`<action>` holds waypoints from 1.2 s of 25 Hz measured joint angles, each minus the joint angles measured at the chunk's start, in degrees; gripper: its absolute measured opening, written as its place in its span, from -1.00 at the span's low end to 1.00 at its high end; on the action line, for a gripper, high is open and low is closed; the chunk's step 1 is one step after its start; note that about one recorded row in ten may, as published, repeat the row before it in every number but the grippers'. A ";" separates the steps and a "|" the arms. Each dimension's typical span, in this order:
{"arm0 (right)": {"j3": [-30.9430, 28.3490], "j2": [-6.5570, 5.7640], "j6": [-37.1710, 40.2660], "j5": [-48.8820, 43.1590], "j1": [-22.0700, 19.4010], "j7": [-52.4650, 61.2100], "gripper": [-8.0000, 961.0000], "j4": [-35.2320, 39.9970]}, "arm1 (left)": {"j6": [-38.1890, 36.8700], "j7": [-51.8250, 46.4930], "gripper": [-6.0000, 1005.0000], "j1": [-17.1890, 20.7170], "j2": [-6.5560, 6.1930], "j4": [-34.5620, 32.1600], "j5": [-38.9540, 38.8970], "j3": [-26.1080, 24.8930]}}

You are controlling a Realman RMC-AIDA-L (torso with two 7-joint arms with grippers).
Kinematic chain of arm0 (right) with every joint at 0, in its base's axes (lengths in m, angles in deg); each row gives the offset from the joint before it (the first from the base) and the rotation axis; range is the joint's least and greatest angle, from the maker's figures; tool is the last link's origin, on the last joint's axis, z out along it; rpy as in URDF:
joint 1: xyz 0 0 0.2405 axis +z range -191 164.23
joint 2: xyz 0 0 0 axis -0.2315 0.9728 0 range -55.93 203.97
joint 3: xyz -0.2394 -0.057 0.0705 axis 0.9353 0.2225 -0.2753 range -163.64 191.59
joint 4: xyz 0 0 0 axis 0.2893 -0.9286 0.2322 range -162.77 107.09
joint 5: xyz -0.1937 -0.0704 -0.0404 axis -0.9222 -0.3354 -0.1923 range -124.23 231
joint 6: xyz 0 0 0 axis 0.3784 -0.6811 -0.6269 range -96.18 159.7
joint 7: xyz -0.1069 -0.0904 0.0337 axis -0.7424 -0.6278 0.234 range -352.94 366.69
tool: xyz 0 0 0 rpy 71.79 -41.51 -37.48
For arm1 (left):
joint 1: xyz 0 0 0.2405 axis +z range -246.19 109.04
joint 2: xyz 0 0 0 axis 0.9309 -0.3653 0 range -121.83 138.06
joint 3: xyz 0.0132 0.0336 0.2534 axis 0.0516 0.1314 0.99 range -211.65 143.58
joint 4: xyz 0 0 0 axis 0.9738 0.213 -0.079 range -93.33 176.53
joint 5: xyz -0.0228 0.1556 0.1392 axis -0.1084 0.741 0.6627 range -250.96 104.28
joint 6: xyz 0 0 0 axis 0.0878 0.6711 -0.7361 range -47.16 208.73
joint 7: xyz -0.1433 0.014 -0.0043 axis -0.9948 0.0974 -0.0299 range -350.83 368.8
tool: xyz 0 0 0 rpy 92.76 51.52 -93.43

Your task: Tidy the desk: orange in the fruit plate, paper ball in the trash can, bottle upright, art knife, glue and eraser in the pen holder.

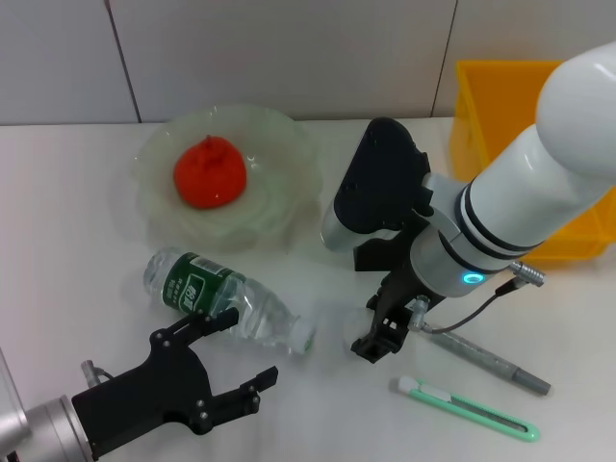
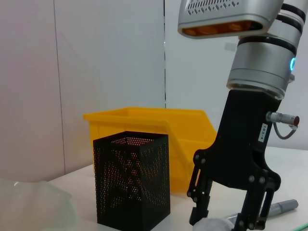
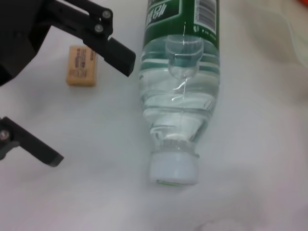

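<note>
We're looking at the bottle [image 1: 224, 302] lying on its side on the desk, cap toward the right gripper [image 1: 385, 332], just in front of the fruit plate [image 1: 279, 207] where the orange [image 1: 210, 171] is already sitting. Our left gripper [image 1: 223, 358] is hanging just beside the bottle with jaws spread wide, holding nothing. The right gripper is hovering low near the cap; its jaws look open, though we're guessing a bit from the left wrist view. For standing it up, we're thinking: grab the labelled body squarely, not the slick neck, then tilt slowly.
</note>
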 joint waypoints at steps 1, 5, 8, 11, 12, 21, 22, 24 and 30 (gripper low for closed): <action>0.03 0.00 -0.02 0.02 0.12 0.00 0.50 0.30 | 0.00 0.00 0.67 -0.06 0.00 0.00 0.00 0.00; -0.17 0.00 0.25 0.11 0.05 0.03 0.34 0.09 | 0.01 0.00 0.67 -0.16 0.00 0.00 0.00 -0.02; -0.63 -0.12 1.03 0.31 -0.62 0.08 0.11 -1.79 | -0.01 0.00 0.67 -0.34 -0.04 0.00 0.00 -0.05; -2.57 -0.21 2.25 0.38 -0.87 0.14 0.09 -2.95 | -0.09 0.00 0.67 -0.39 -0.07 0.00 0.00 -0.05; -3.75 -0.21 3.01 0.40 -0.95 0.17 0.08 -3.55 | -0.25 0.00 0.67 -0.41 -0.09 0.00 0.00 -0.05; -18.02 -0.43 12.37 -1.17 -2.37 1.46 0.06 -16.75 | -0.46 0.00 0.67 -0.40 -0.07 -0.02 0.00 -0.05; -19.43 -0.42 13.14 -1.73 -2.49 1.54 0.06 -18.11 | -0.46 0.00 0.67 -0.42 -0.05 -0.03 0.00 -0.05; -22.97 -0.44 14.21 -3.80 -3.05 2.10 0.06 -21.78 | -0.48 0.00 0.67 -0.44 0.00 -0.07 0.00 -0.06; -31.11 -0.45 14.86 -10.87 -4.87 3.04 0.06 -30.41 | -0.58 0.00 0.68 -0.47 0.00 -0.09 0.00 -0.06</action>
